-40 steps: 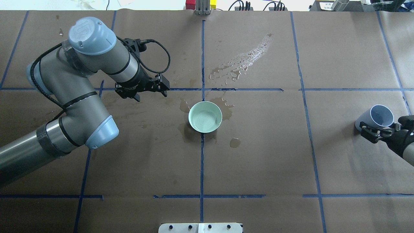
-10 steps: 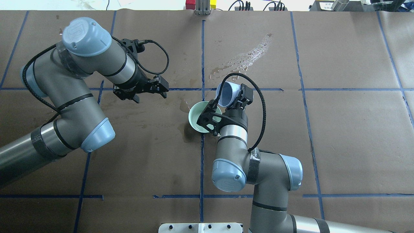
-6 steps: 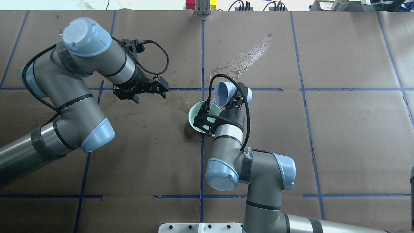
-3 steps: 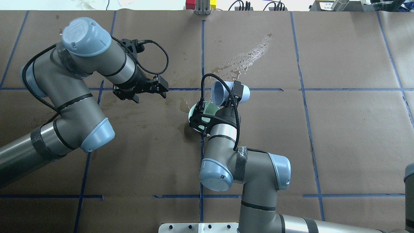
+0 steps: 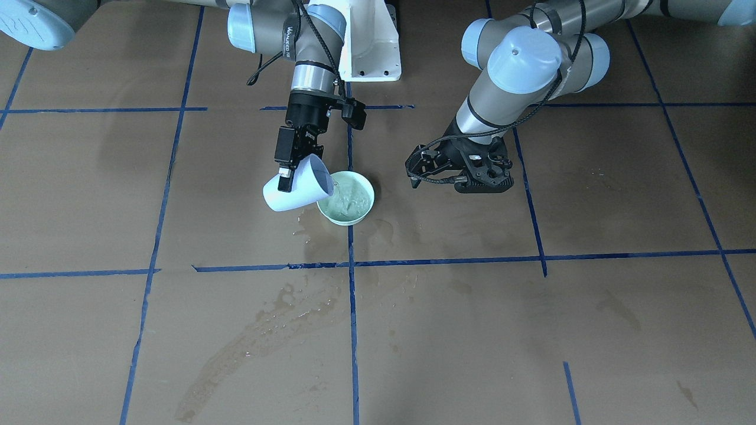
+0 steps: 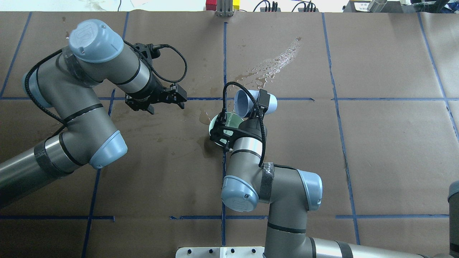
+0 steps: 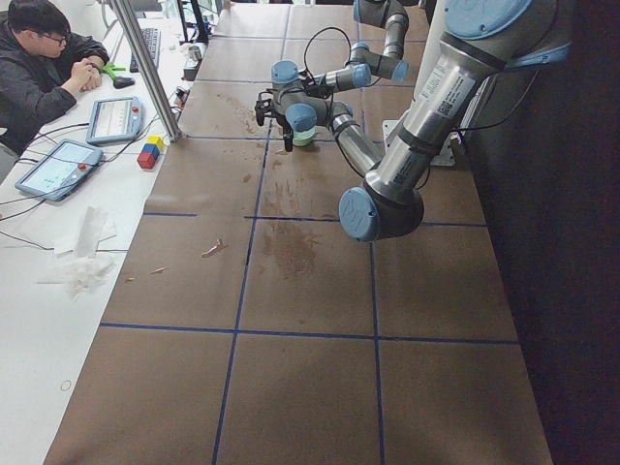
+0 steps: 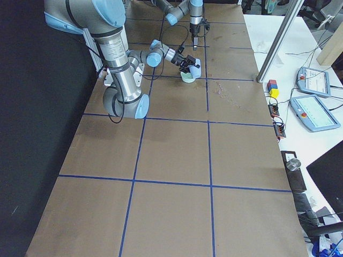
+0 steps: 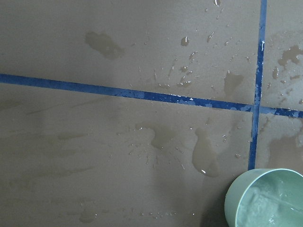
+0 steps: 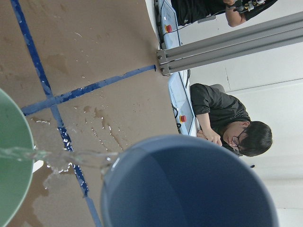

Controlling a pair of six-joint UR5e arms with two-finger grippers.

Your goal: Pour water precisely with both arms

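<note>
At centre, a tilted blue cup [image 5: 298, 193] is clasped by the right tool [image 5: 287, 177]; water [image 5: 349, 200] is streamed into the green bowl [image 5: 345, 222]. Tilt should be eased slowly; the left tool [image 6: 168, 107] is seemingly spread wide

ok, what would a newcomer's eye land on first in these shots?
The right gripper tips a pale blue cup over the green bowl near the middle of the table, and water streams from the cup's lip into the bowl. On the operators' side of the bowl lies a long wet streak. The left gripper hangs open and empty beside the bowl.
</note>
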